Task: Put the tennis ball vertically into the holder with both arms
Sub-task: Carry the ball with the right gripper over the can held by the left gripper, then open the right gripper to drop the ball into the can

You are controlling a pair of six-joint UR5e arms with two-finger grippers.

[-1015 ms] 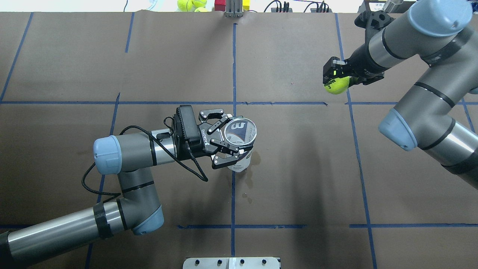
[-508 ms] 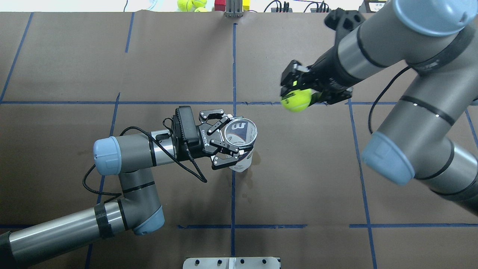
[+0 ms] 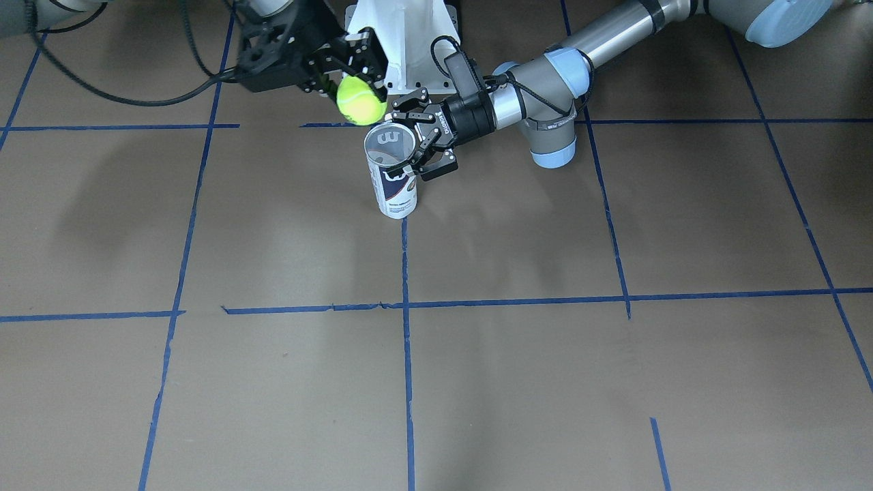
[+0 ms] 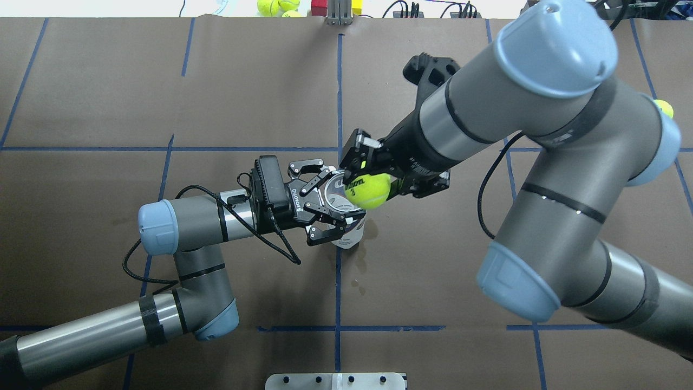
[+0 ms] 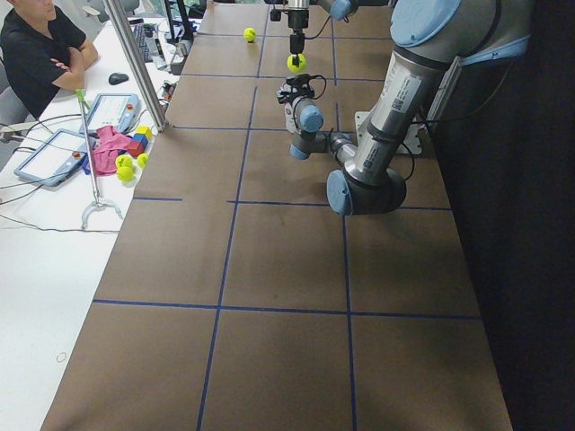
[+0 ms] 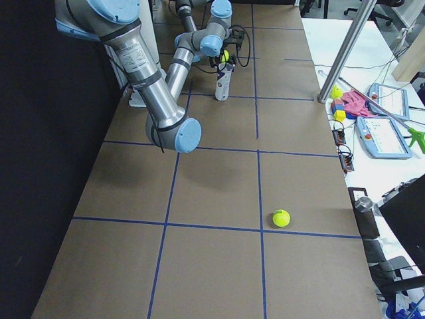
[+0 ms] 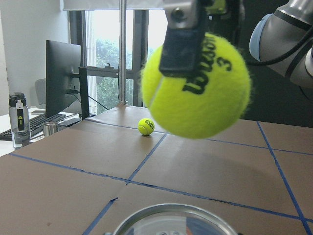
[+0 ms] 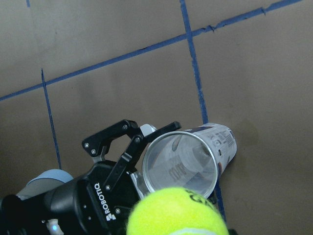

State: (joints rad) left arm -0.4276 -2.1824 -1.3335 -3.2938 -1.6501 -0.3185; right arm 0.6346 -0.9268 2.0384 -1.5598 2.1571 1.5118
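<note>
light: bright, even, from overhead; soft arm shadows on the table (image 3: 102, 204)
glare: window (image 7: 105, 54) kinda blown out
blur: ball (image 8: 177, 215) fuzzy up close; can (image 7: 171, 210) soft too

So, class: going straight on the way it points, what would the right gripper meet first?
Likely the holder, at its mouth or rim, tennis ball leading; exact alignment is unclear.

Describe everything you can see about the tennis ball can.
The holder is a clear plastic tube with a navy-and-white label and a silvery rim, mouth open, no ball showing inside. It stands upright on the brown table by a blue tape line, the left gripper shut around its upper part. The tennis ball hangs just above its mouth, not touching.
</note>
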